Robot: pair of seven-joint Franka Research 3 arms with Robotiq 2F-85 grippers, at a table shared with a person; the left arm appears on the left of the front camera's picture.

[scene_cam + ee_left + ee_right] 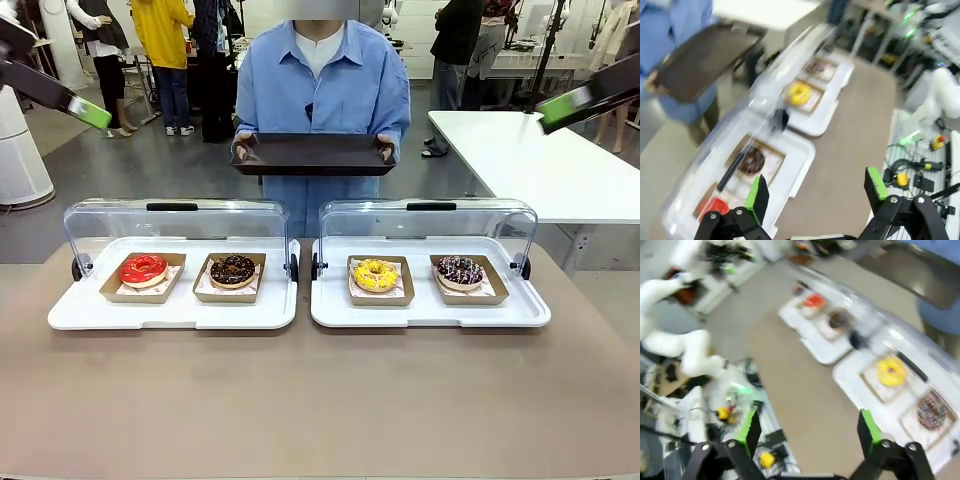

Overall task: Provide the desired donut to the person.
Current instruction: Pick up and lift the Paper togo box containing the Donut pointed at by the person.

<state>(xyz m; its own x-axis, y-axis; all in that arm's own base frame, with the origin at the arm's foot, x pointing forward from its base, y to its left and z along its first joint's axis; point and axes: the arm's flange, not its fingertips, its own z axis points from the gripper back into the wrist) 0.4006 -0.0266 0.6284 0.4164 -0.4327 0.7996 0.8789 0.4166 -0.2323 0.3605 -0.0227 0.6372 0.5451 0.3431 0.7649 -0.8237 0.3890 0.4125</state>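
Observation:
Four donuts lie in brown paper trays: red (143, 269) and chocolate (232, 270) on the left white tray (170, 312), yellow (375, 274) and dark sprinkled (460, 270) on the right white tray (430, 315). The person (322, 85) stands at the table's far side and holds a dark empty tray (313, 155) in both hands. My left gripper (816, 184) is open, high above the left tray, with the red donut nearest to it. My right gripper (808, 422) is open too, high over the table, with the yellow donut (891, 371) beyond it. Nothing marks which donut is desired.
Clear lids (175, 220) (430, 220) stand raised behind both trays. A white table (560, 165) is at the far right. Other people stand in the background. The brown tabletop (320, 400) in front of the trays is bare.

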